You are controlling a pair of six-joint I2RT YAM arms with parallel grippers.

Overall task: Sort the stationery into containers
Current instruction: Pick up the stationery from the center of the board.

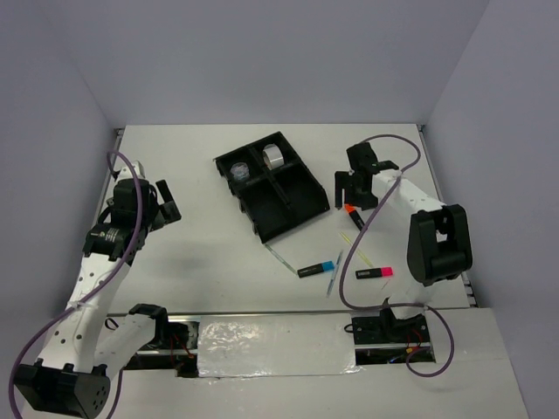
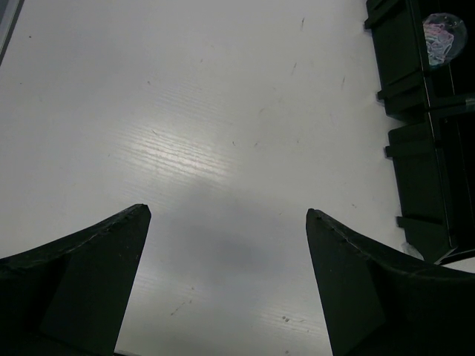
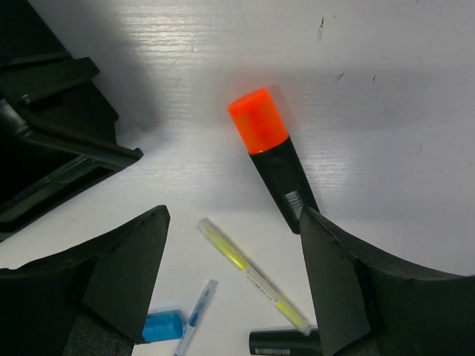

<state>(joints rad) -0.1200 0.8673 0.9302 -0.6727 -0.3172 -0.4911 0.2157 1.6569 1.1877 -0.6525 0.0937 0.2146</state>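
The black four-compartment tray sits mid-table; a clear tape roll and a silver tape roll lie in its two far compartments. My right gripper hangs open, holding nothing, just right of the tray over the orange-capped marker, whose black end reaches under my right fingertip. A yellow-green pen, a thin blue pen and the blue-capped marker lie nearer the arm bases. A pink-capped marker rests further right. My left gripper is open over bare table, left of the tray.
Another thin pen lies just off the tray's near corner. In the left wrist view the tray's edge shows at the right with the clear tape roll. White walls close in the table at the back and sides.
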